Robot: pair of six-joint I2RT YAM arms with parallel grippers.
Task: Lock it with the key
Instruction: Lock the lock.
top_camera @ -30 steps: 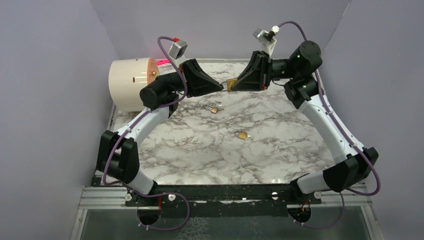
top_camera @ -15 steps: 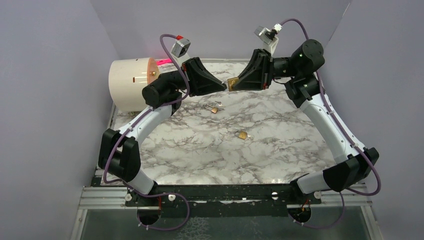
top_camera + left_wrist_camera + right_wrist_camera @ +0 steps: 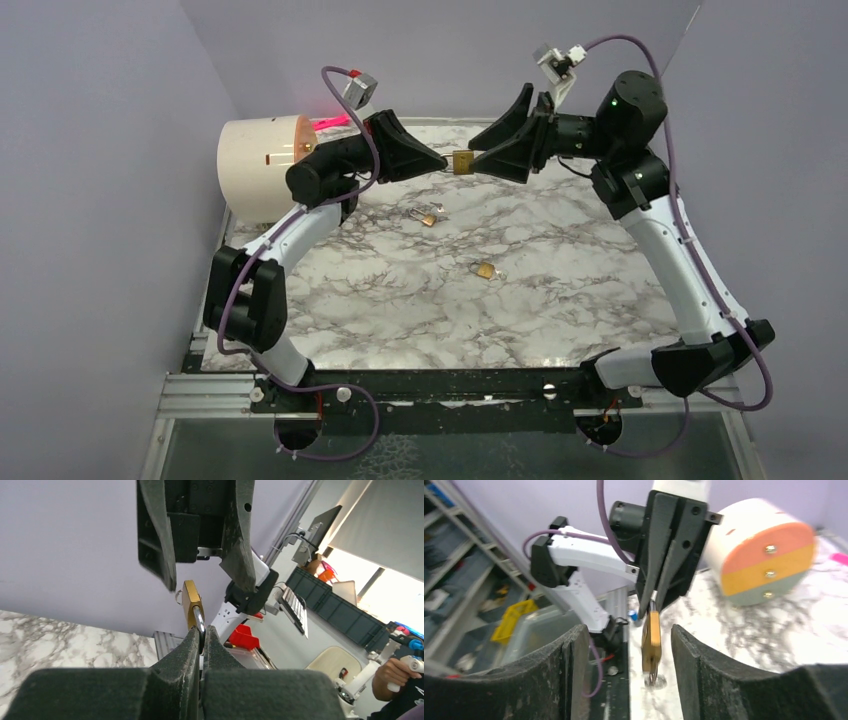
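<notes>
A brass padlock [image 3: 462, 162] hangs in the air above the far part of the table. My left gripper [image 3: 443, 163] is shut on its silver shackle [image 3: 199, 620], pinched between the fingertips in the left wrist view. A key [image 3: 653, 672] sticks out of the padlock body [image 3: 651, 635] at the end facing my right wrist. My right gripper [image 3: 474, 156] is open, its two fingers [image 3: 569, 670] standing either side of the padlock and key without touching them.
Two more brass padlocks lie on the marble table: one with keys [image 3: 428, 216] and one [image 3: 486, 270] nearer the middle. A white cylinder with an orange face [image 3: 262, 168] lies at the far left. Purple walls enclose the table.
My right gripper has opened and let go of the padlock and key. Both arms have moved slightly, and the padlock stays in the left gripper.
</notes>
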